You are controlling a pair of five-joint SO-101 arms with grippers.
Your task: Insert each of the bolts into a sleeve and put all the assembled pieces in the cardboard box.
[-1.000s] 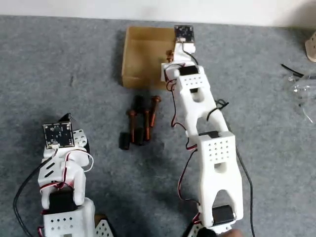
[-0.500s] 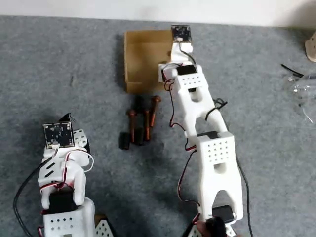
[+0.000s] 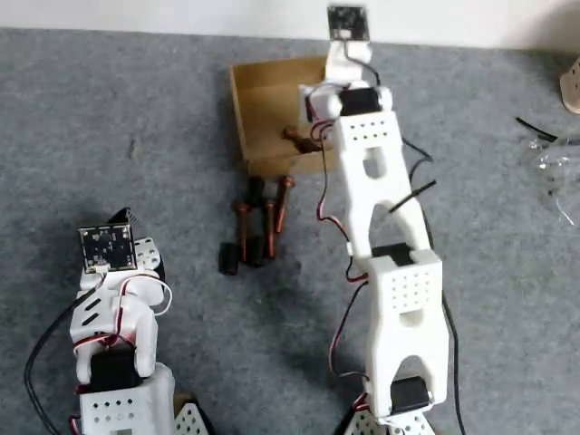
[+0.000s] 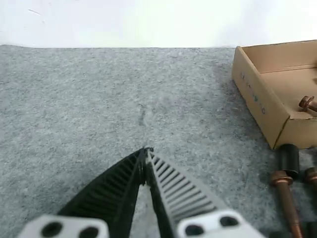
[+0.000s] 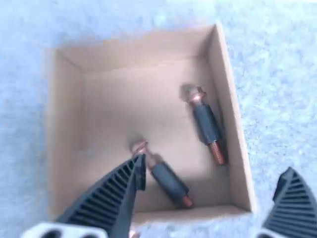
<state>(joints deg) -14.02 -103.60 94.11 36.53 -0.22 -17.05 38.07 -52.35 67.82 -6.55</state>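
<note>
The cardboard box [image 3: 263,100] sits at the back of the grey mat. My right gripper [image 5: 215,166] hangs open above it, nothing between its fingers. Two sleeved bolts lie inside: one [image 5: 207,124] along a side wall, another [image 5: 166,176] near the front wall. From above, one sleeved bolt [image 3: 299,138] peeks out beside the right arm [image 3: 362,154]. Three loose copper bolts [image 3: 269,222] and black sleeves [image 3: 228,258] lie just in front of the box. My left gripper [image 4: 146,151] is shut and empty, low over the mat at the front left [image 3: 124,217]. It faces bare mat, with the box [image 4: 262,106] and a loose sleeve [image 4: 288,158] off to its right.
Clear plastic and dark cables [image 3: 548,154] lie at the right edge of the mat. A pale object [image 3: 571,86] shows at the far right. A white wall borders the mat behind the box. Open mat lies between the two arms.
The right arm has swung back and up over the box, uncovering a sleeved bolt lying inside. The box has slid slightly to the right. The left arm has not moved.
</note>
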